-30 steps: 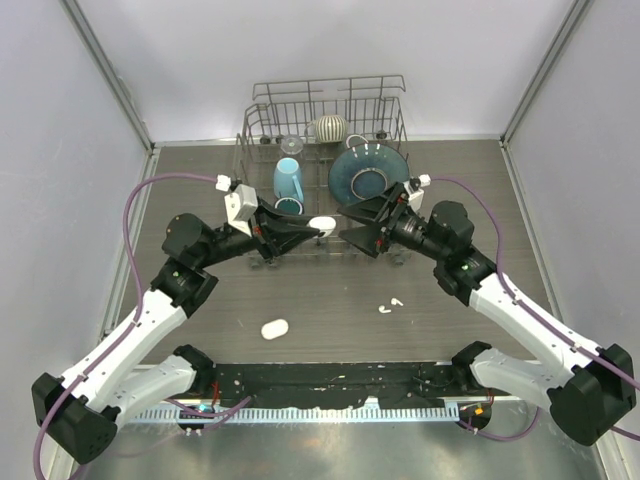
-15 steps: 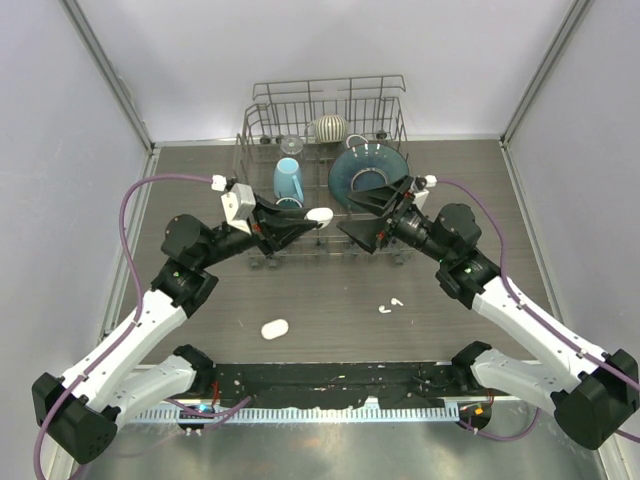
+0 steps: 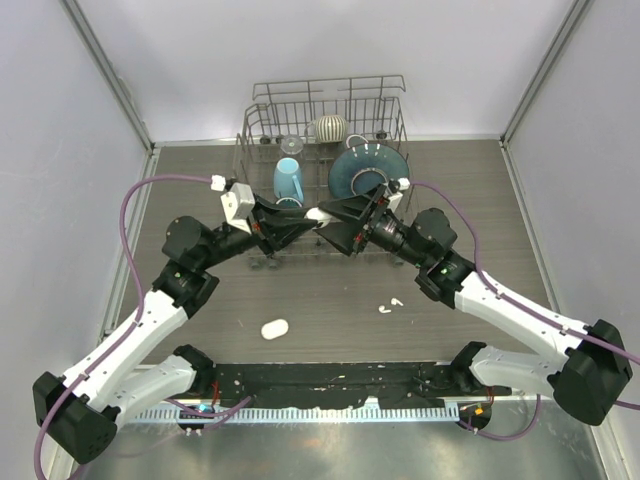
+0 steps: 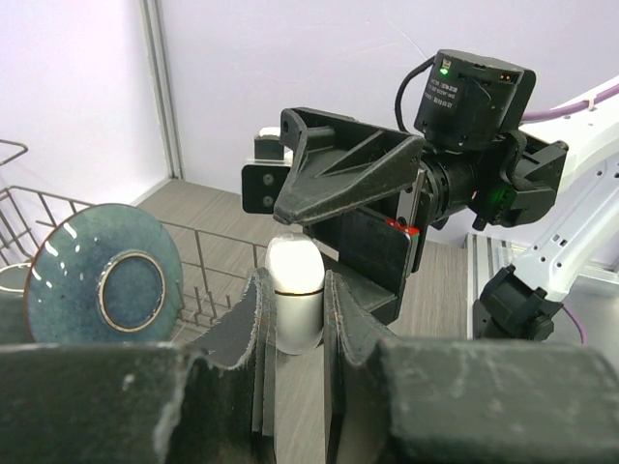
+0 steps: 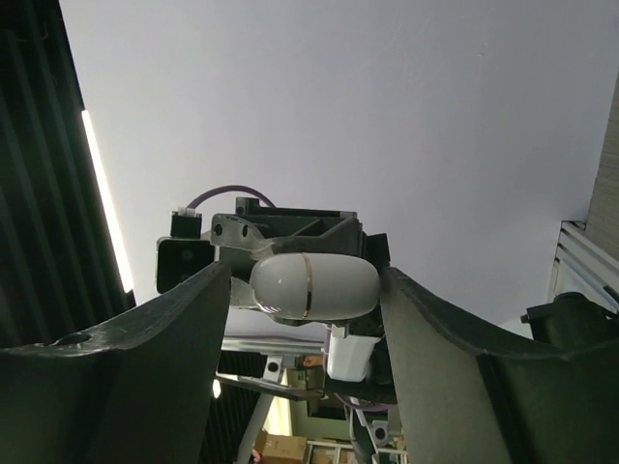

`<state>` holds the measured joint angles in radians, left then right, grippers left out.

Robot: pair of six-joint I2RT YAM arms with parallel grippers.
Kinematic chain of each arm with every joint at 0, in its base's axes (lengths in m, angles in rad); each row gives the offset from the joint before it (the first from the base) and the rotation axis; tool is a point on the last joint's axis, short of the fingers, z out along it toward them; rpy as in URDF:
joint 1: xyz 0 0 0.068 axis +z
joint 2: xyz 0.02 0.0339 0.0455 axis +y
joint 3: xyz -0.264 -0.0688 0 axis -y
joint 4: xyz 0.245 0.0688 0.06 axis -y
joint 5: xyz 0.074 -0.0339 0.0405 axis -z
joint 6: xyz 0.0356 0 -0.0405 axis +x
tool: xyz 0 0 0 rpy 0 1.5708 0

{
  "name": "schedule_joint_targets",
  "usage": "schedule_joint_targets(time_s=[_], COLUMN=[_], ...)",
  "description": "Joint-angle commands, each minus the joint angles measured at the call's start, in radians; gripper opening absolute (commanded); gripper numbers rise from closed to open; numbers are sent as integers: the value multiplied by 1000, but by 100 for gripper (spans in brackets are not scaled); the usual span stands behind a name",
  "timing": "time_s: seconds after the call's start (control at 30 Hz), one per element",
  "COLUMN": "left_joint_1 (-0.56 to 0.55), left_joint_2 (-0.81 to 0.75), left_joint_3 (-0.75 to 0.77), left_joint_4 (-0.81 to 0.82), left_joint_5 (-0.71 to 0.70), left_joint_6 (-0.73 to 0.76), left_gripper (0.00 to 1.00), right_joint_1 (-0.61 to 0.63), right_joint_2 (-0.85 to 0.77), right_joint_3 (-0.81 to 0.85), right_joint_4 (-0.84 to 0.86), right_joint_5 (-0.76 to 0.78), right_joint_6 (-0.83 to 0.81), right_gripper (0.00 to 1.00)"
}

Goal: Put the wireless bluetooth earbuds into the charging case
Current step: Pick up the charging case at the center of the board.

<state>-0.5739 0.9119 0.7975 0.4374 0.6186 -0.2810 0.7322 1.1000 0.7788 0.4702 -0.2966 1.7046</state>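
Note:
My left gripper (image 3: 314, 217) is shut on a closed white pill-shaped charging case (image 3: 321, 214) and holds it up in front of the dish rack. In the left wrist view the case (image 4: 293, 266) stands upright between my fingers (image 4: 256, 309), lid end up. My right gripper (image 3: 328, 224) is open, with its jaws on either side of the case's lid end (image 5: 314, 287); whether they touch it I cannot tell. Two tiny white earbuds (image 3: 390, 305) lie on the table below the right arm. A second white case (image 3: 274, 328) lies on the table near the front.
A wire dish rack (image 3: 258, 120) stands at the back with a blue mug (image 3: 288, 178), a blue plate (image 3: 368, 170), a glass (image 3: 291, 145) and a striped bowl (image 3: 330, 127). Grey walls close in both sides.
My right gripper has moved left to the left gripper, and its open jaws now sit around the held case. The left arm has hardly moved.

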Motion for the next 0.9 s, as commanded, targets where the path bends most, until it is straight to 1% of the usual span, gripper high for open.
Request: schedule_joint_targets(time_s=[0.0,0.07,0.1,0.17,0.2,0.23,0.3,0.33,0.37,0.43,0.47,0.5,0.53,0.63,0.7,0.87], left_joint_1=[-3,-4,-4,-4,-4,-4,-4,-4,-4,-4,-4,-4,-4,-4,-4,-4], left_joint_2=[-11,-13,-13,-13,-13,-11,-10,-7,-5,-4,-4,-4,-5,-8,-5,15], left_joint_3=[-4,-6,-7,-11,-12,-14,-15,-14,-14,-14,-14,-14,-17,-21,-20,-18], left_joint_4=[66,66,66,66,67,69,70,69,66,64,58,55,54,54,58,96], left_joint_5=[-14,-14,-16,-17,-16,-16,-19,-19,-16,-11,-11,-16,-19,-31,-33,-40], left_joint_6=[-4,-6,-6,-7,-14,-17,-30,-37,-38,-44,-44,-44,-44,-41,-41,-66], left_gripper=[0,0,0,0,0,1,11,23,37,46,54,57,59,59,58,58], right_joint_1=[7,7,7,7,7,6,7,7,9,9,9,9,7,9,9,9], right_joint_2=[-3,-5,-5,-3,4,9,15,17,15,12,11,8,6,9,9,14], right_joint_3=[33,30,31,30,28,28,27,25,25,24,22,20,20,22,23,33], right_joint_4=[130,133,130,145,154,172,186,194,194,200,200,199,196,188,189,177], right_joint_5=[57,62,62,50,45,40,30,27,27,31,34,37,39,33,28,14], right_joint_6=[0,0,0,0,0,1,6,6,6,3,4,4,0,1,3,1], right_gripper=[60,52,41,28,16,10,1,1,1,1,1,1,1,1,1,1])
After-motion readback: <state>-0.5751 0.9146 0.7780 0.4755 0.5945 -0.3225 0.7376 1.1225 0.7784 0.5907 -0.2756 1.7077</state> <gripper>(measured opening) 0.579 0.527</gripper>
